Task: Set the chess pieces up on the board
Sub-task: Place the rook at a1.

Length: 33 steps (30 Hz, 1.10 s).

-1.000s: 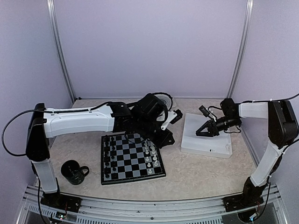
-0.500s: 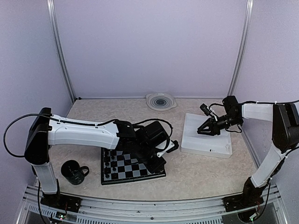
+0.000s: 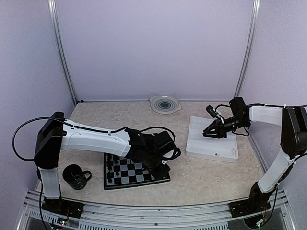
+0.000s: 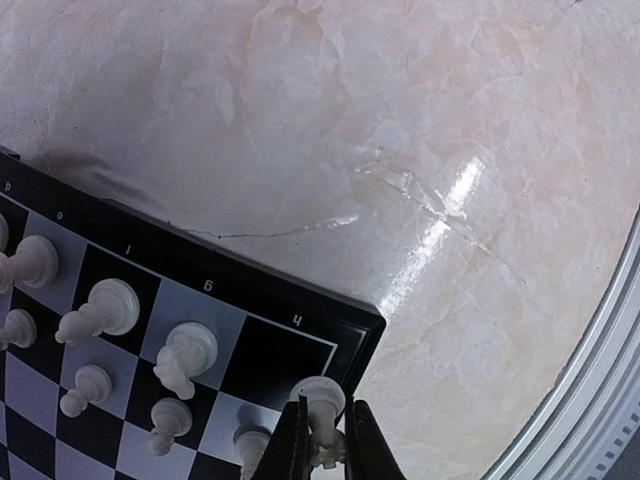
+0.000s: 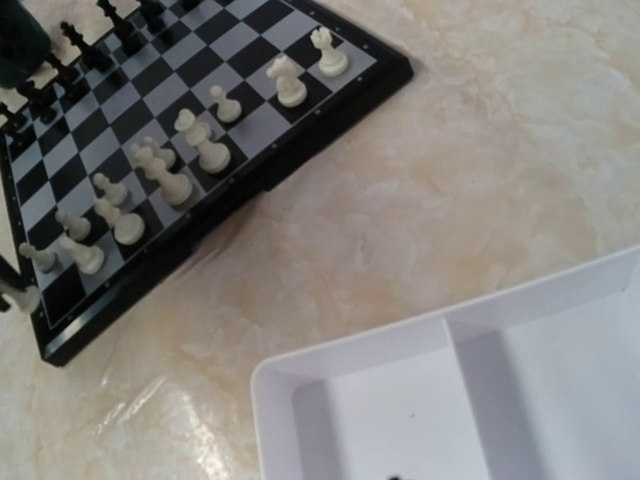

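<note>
The board (image 3: 136,173) lies at front centre, with white chess pieces (image 5: 200,150) ranked along its right side and black ones (image 5: 100,50) along its left. My left gripper (image 3: 160,168) is low over the board's near right corner. In the left wrist view its fingers (image 4: 327,405) are shut on a white piece (image 4: 318,393), held just above the corner square by the black border (image 4: 250,290). My right gripper (image 3: 207,133) hovers over the white tray (image 3: 211,148). Its fingertips stay out of the right wrist view, so its state is unclear.
A black mug (image 3: 74,176) stands left of the board. A round grey dish (image 3: 165,103) sits by the back wall. The tray's rim (image 5: 350,350) and compartments fill the lower right of the right wrist view. Metal rails edge the table front.
The left arm has swung from beside the board's far right corner forward to its near right corner, carrying the white piece. The right gripper shifted slightly back over the tray.
</note>
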Motion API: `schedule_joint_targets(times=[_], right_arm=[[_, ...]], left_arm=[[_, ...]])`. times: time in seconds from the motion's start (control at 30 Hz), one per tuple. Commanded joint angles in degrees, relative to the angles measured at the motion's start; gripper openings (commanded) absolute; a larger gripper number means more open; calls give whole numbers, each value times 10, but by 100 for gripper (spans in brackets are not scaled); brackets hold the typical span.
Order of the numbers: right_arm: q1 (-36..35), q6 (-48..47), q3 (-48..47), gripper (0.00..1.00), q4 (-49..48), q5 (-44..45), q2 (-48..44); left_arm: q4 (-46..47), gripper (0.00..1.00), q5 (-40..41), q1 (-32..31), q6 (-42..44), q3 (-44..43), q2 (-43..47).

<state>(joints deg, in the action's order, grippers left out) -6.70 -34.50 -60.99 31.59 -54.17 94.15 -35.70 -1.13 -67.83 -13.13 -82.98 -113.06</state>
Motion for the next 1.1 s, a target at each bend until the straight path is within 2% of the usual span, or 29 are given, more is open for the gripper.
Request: schedule_joint_targets(times=[0.0,0.9,1.07], right_arm=[[3,-11,2,28,5,-7,-1],[2,-25,-7,28,25,-16,16],[2,-25,-7,28,24,-16,13]], left_arm=[[-4,6,9,8,-12,-17,-18],[-20,8,-9,23,-17,-34,-40],[-21,14,-8,22,-17,-36,-41]])
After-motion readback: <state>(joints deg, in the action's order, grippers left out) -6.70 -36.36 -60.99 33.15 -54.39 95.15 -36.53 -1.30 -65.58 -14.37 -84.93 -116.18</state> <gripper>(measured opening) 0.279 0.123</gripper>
